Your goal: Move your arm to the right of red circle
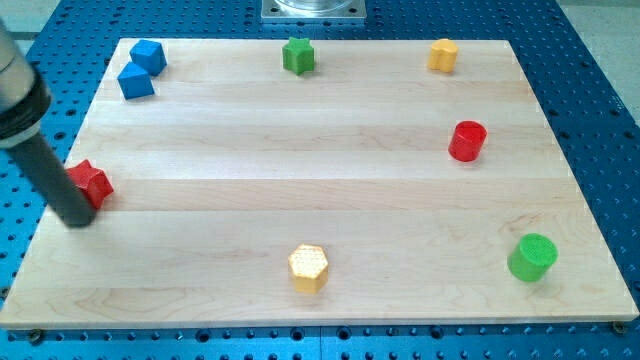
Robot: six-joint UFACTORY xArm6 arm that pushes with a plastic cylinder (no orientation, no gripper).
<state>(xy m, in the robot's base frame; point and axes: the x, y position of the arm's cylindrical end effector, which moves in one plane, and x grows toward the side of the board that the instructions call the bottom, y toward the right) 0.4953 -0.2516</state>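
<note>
Though far from red circle [467, 141] — my tip [77, 220] by red star [92, 182].

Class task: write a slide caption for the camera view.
My tip beside red star block, far left of red cylinder block.

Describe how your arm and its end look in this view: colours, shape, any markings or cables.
Only the rod shows: a straight, round, matte black cylinder entering from the view's top left, with a paler grey section above. My tip is blunt and plain. No cables, markings or labels are visible.
</note>
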